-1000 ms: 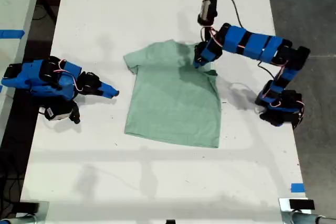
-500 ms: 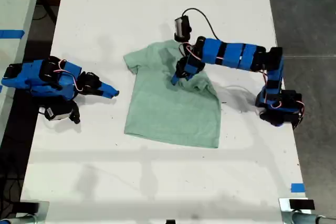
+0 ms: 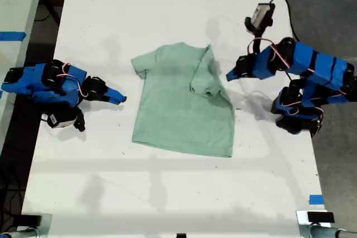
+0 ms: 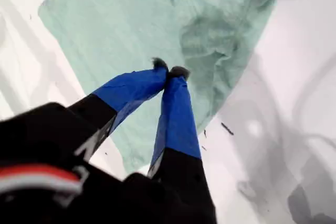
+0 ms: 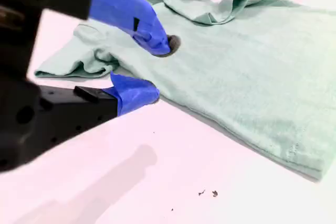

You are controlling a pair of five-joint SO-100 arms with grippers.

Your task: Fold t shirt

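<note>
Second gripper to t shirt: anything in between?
Nothing. The exterior view shows only bare white table between my second gripper and the t shirt.

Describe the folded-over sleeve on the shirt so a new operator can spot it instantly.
On the white table lies the mint-green t shirt, between the two blue arms. Look at its upper edge on the exterior view's right, nearest my first gripper: the sleeve there is flipped inward onto the chest as a rumpled flap, while the opposite sleeve lies flat and spread out.
</note>
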